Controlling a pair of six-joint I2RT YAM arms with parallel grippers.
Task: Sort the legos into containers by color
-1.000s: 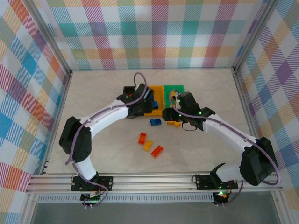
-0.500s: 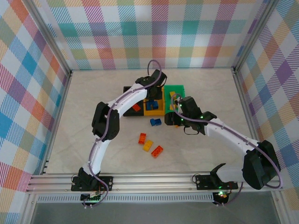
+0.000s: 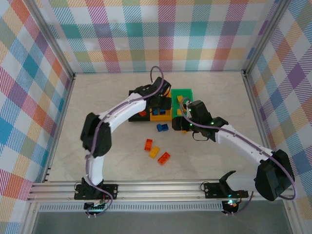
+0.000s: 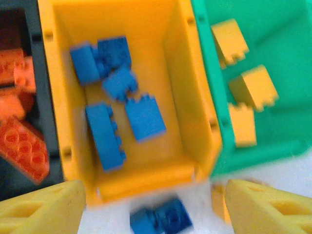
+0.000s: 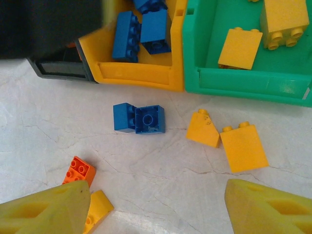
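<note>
Legos nearest the arms: an orange-red brick, a yellow brick and a second orange-red brick lay close together on the table, well short of the bins.
Blue bricks: two loose blue bricks lay on the table just in front of the yellow-orange bin, not touching it.
Yellow pair: two loose yellow bricks lay just beside each other before the green bin's front wall.
Right gripper: the right gripper hung over the table above the blue bricks and the yellow pair, its fingers spread wide with nothing between them.
Left gripper: the left gripper hung over the front wall of the yellow-orange bin, its fingers wide apart and empty.
Containers: three bins stood joined in a row.
Black bin: the black bin, on the left, held orange-red bricks.
Yellow-orange bin: the yellow-orange bin, in the middle, held five blue bricks.
Green bin: the green bin, on the right, showed three yellow bricks in the left wrist view.
</note>
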